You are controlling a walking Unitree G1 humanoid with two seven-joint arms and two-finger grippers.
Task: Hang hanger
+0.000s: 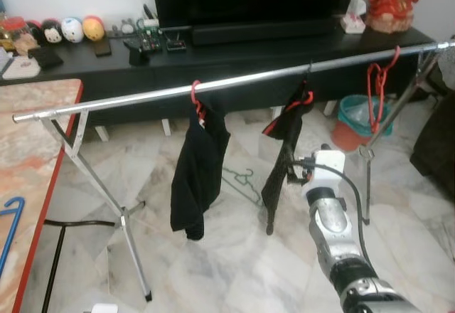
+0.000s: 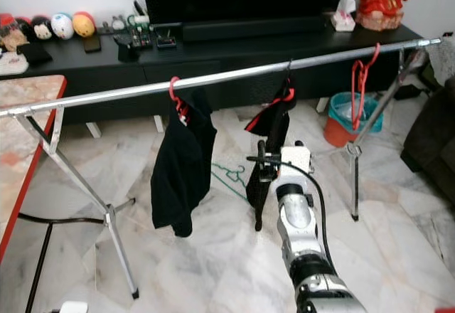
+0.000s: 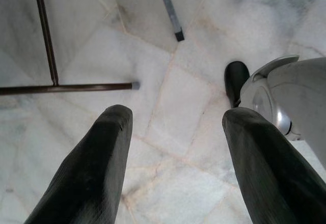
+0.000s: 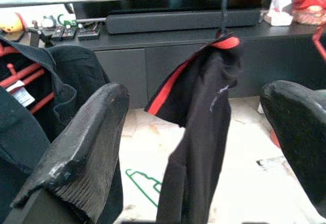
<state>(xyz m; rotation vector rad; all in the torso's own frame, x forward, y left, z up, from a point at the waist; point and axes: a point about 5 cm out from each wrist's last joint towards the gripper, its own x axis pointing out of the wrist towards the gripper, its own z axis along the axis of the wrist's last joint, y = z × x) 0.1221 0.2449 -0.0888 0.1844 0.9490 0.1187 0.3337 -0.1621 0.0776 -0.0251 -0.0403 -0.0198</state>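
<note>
A silver clothes rail (image 1: 234, 82) crosses the room. A black garment on a red hanger (image 1: 199, 156) hangs at its left. A black-and-red garment (image 1: 288, 139) hangs mid-rail on a dark hanger hook (image 4: 223, 10). An empty red hanger (image 1: 377, 89) hangs toward the right end. My right gripper (image 2: 261, 162) is raised just in front of the black-and-red garment (image 4: 204, 127), open and holding nothing. My left gripper (image 3: 175, 114) hangs open over the marble floor.
A green hanger (image 1: 242, 181) lies on the floor behind the rail. A blue hanger (image 1: 11, 220) rests on the red-edged table (image 1: 35, 149) at the left. A black TV cabinet (image 1: 234, 50) stands behind, with a teal bin (image 1: 355, 114) near the rail's right legs.
</note>
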